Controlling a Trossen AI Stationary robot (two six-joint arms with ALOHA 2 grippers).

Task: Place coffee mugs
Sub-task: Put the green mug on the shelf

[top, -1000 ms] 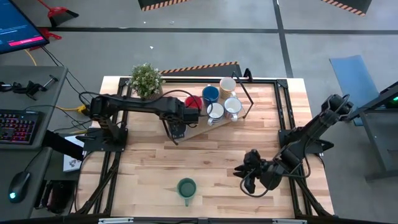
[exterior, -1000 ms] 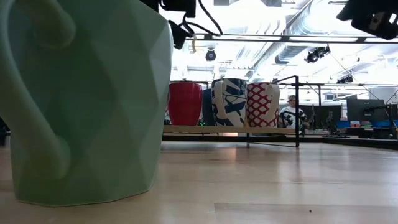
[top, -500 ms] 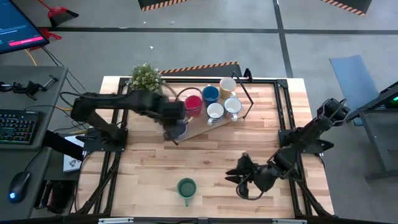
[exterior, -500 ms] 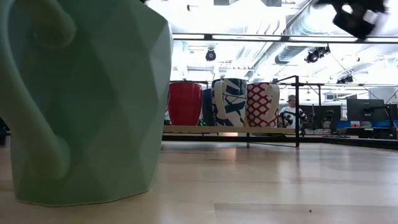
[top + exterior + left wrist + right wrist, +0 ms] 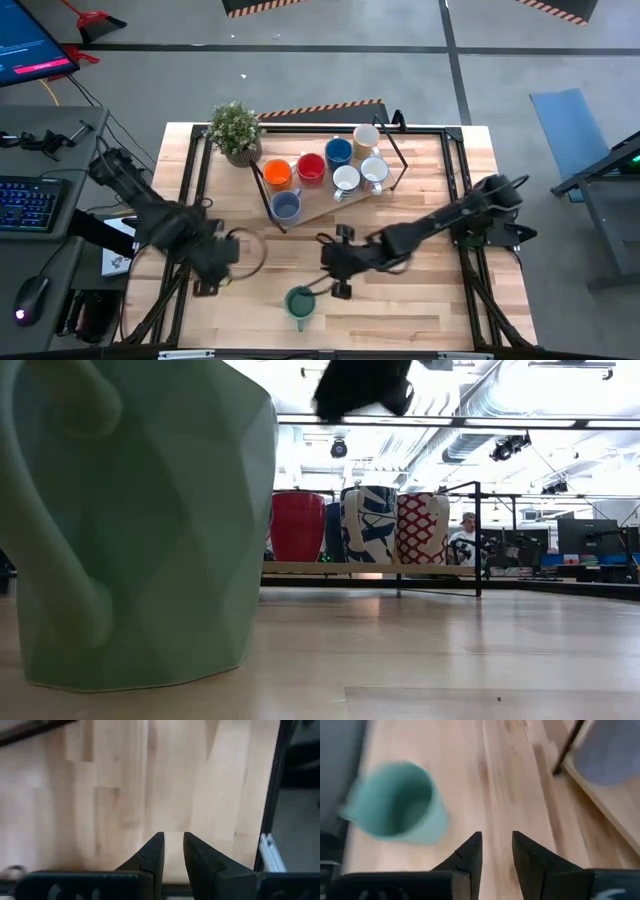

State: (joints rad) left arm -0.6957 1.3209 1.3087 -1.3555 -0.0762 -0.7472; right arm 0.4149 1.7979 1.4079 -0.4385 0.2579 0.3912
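We bring our right gripper (image 5: 335, 268), fingers apart and empty, near the green mug (image 5: 300, 302) at the table's front edge, because this mug alone stands apart from the others on the board (image 5: 318, 207). Our left gripper (image 5: 222, 262) moves aside, narrow and empty.

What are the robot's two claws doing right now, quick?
Left gripper: open a little, holding nothing, over bare table.
Right gripper: open, holding nothing, near the green mug.
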